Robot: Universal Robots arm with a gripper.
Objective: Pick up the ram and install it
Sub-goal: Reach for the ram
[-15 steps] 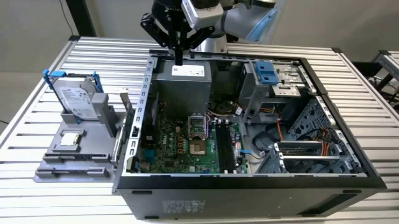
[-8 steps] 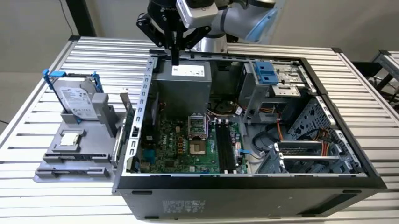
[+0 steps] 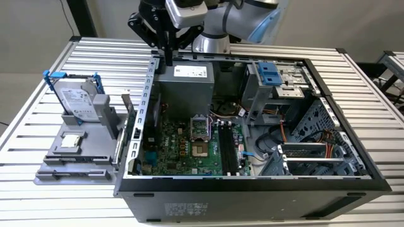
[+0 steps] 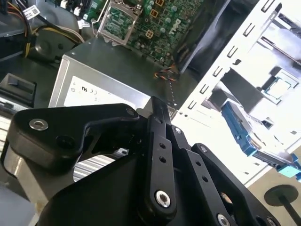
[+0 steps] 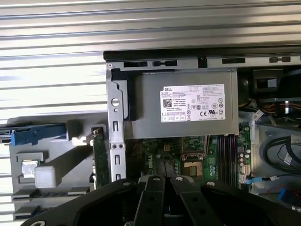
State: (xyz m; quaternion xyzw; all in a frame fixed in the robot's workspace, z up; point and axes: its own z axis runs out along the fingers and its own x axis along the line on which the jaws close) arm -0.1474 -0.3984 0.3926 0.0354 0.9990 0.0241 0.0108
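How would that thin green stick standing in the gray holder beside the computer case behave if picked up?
The ram looks like a thin flat circuit board, so probably stiff and light. Standing on edge in the gray holder, it would likely tip without that slot. Its thinness suggests it could snap if bent.

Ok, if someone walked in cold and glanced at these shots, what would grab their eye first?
Most likely the opened computer case lying on the slatted table, its green motherboard and grey power supply laid bare. Next, the black claw hanging over the case's rim by the power supply, empty. Then, at the exterior view's left, the grey tray with the blue-framed hard drive standing up and the ram beside the case wall.
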